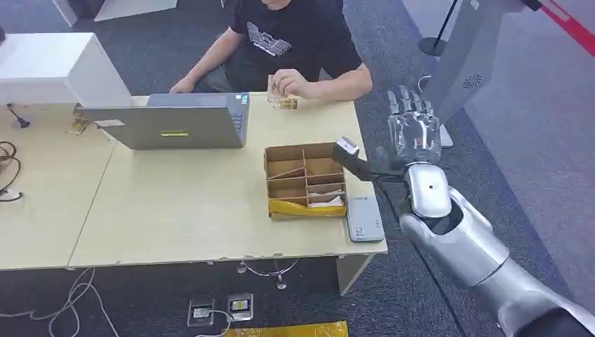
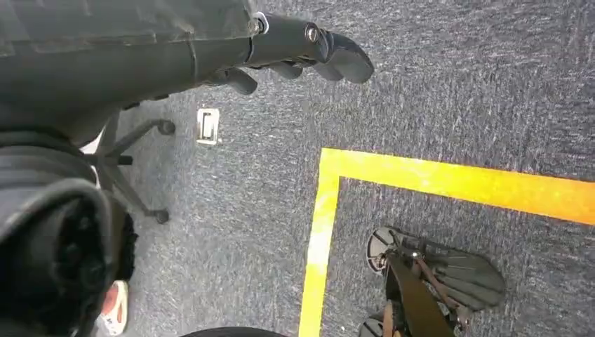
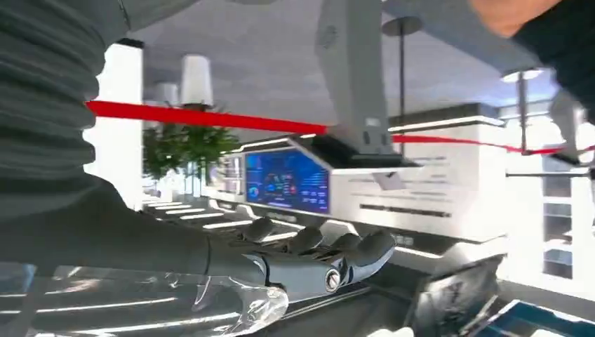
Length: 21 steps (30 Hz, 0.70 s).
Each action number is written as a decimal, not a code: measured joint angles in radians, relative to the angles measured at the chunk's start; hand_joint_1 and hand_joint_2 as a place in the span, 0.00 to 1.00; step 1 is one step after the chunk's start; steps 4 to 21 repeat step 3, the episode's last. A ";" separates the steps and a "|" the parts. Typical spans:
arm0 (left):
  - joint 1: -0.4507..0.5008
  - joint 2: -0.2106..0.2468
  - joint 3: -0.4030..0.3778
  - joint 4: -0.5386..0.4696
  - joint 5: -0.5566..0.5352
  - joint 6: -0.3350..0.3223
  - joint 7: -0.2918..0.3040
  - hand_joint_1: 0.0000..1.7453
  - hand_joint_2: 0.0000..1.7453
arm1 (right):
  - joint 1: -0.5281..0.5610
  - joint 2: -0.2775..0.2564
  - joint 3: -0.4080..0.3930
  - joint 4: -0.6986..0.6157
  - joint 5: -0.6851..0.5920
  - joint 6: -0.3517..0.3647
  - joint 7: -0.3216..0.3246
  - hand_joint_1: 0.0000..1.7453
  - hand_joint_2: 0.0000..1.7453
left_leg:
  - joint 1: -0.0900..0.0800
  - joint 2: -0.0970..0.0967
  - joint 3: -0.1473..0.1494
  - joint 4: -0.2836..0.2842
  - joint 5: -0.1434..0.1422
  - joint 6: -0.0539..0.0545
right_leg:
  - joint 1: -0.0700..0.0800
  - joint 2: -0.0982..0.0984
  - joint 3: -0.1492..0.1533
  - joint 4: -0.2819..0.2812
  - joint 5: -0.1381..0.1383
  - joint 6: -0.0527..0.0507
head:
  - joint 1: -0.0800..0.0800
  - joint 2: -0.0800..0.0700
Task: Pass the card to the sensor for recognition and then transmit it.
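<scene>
Fingers (image 1: 410,112) of right hand (image 1: 414,133) spread, empty, left hand (image 2: 302,49) fingers extended, empty

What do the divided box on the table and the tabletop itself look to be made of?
The divided box looks like plain brown cardboard: matte, with thin slotted partitions and yellow tape along its front edge. The table appears to be pale wood-look laminate or veneer board, smooth with a faint sheen; which of the two cannot be told from here.

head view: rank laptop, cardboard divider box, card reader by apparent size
1. laptop, clearly largest.
2. cardboard divider box.
3. card reader, smallest; it sits at the near table edge, closer to the camera, yet looks smaller than the box.
</scene>
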 joint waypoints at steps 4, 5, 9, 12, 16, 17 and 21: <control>0.000 0.000 0.001 0.000 0.010 0.008 0.000 0.00 0.00 | 0.042 -0.019 -0.085 -0.018 -0.041 -0.011 0.000 0.00 1.00 | 0.000 0.000 0.000 0.000 0.000 0.000 | 0.000 0.000 0.000 0.000 0.000 0.000 | 0.000 0.000; 0.000 0.000 0.001 0.000 0.010 0.008 0.000 0.00 0.00 | 0.042 -0.019 -0.085 -0.018 -0.041 -0.011 0.000 0.00 1.00 | 0.000 0.000 0.000 0.000 0.000 0.000 | 0.000 0.000 0.000 0.000 0.000 0.000 | 0.000 0.000; 0.000 0.000 0.001 0.000 0.010 0.008 0.000 0.00 0.00 | 0.042 -0.019 -0.085 -0.018 -0.041 -0.011 0.000 0.00 1.00 | 0.000 0.000 0.000 0.000 0.000 0.000 | 0.000 0.000 0.000 0.000 0.000 0.000 | 0.000 0.000; 0.000 0.000 0.001 0.000 0.010 0.008 0.000 0.00 0.00 | 0.042 -0.019 -0.085 -0.018 -0.041 -0.011 0.000 0.00 1.00 | 0.000 0.000 0.000 0.000 0.000 0.000 | 0.000 0.000 0.000 0.000 0.000 0.000 | 0.000 0.000; 0.000 0.000 0.001 0.000 0.010 0.008 0.000 0.00 0.00 | 0.042 -0.019 -0.085 -0.018 -0.041 -0.011 0.000 0.00 1.00 | 0.000 0.000 0.000 0.000 0.000 0.000 | 0.000 0.000 0.000 0.000 0.000 0.000 | 0.000 0.000; 0.000 0.000 0.001 0.000 0.010 0.008 0.000 0.00 0.00 | 0.042 -0.019 -0.085 -0.018 -0.041 -0.011 0.000 0.00 1.00 | 0.000 0.000 0.000 0.000 0.000 0.000 | 0.000 0.000 0.000 0.000 0.000 0.000 | 0.000 0.000; 0.000 0.000 0.001 0.000 0.010 0.008 0.000 0.00 0.00 | 0.042 -0.019 -0.085 -0.018 -0.041 -0.011 0.000 0.00 1.00 | 0.000 0.000 0.000 0.000 0.000 0.000 | 0.000 0.000 0.000 0.000 0.000 0.000 | 0.000 0.000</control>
